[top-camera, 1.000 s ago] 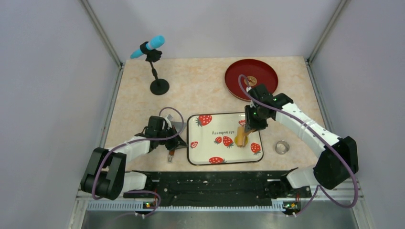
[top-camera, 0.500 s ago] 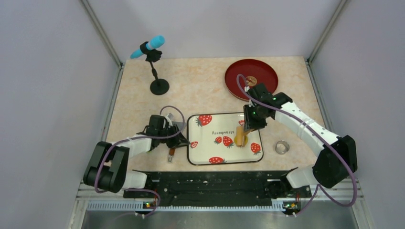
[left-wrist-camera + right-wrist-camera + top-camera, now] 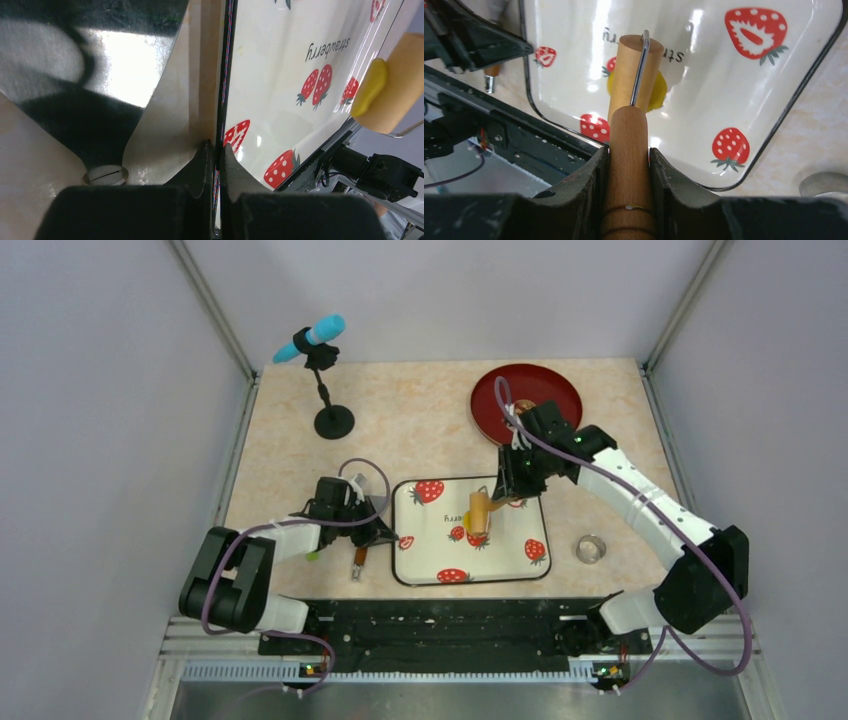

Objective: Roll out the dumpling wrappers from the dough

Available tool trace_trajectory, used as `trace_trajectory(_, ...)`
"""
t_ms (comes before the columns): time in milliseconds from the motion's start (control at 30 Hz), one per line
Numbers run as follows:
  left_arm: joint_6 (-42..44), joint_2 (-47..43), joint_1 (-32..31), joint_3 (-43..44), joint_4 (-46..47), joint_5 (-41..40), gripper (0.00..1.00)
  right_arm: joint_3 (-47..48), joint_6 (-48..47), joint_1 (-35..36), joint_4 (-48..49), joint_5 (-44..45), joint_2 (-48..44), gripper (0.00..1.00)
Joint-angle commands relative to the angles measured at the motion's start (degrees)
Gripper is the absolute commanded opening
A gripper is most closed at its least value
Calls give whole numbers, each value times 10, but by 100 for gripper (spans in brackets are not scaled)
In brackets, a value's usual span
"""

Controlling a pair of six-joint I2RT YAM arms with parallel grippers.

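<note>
A white tray [image 3: 430,530] with red strawberry prints lies at the table's front middle. My right gripper [image 3: 512,488] is shut on the handle of a tan wooden roller [image 3: 480,512]. In the right wrist view the handle sits tight between my fingers [image 3: 629,152], and the roller head [image 3: 634,75] rests over the tray's middle. The yellow dough [image 3: 656,92] is a small flattened patch showing on both sides of the roller head. In the left wrist view it [image 3: 369,87] clings to the roller's side. My left gripper [image 3: 385,536] is shut on the tray's left rim [image 3: 220,90].
A red plate [image 3: 545,390] stands at the back right. A small metal ring [image 3: 591,548] lies right of the tray. A blue-tipped microphone on a black stand [image 3: 325,380] is at the back left. A wooden-handled metal scraper [image 3: 358,562] lies beside my left gripper.
My right gripper has moved the roller left and back, from the tray's right side to its middle. The left gripper holds the rim in the same place.
</note>
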Motion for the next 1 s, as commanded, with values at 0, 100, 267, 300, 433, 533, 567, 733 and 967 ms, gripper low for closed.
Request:
trace_trajectory(0, 11, -12, 2, 12, -16, -54, 0, 52, 10, 8, 46, -53, -20, 0)
trace_trajectory(100, 12, -6, 2, 12, -16, -54, 0, 44, 8, 8, 64, -71, -16, 0)
trace_trajectory(267, 12, 2, 1, 13, -14, -52, 0, 8, -5, 8, 93, -67, 13, 0)
trace_trajectory(300, 12, 3, 1, 13, -14, -52, 0, 0, -10, 7, 95, -66, 23, 0)
trace_trajectory(433, 13, 5, 1, 12, -12, -52, 0, -27, -20, 7, 104, -39, 54, 0)
trace_trajectory(533, 12, 8, 1, 12, -11, -52, 0, -46, -25, 8, 104, -14, 67, 0)
trace_trajectory(567, 13, 8, 1, 12, -11, -52, 0, -51, -26, 7, 103, -6, 70, 0)
trace_trajectory(733, 13, 11, 1, 12, -10, -54, 0, -62, -24, 6, 72, 45, 67, 0)
trace_trajectory(967, 9, 11, 1, 12, -12, -62, 0, -58, -40, 7, -5, 125, 82, 0)
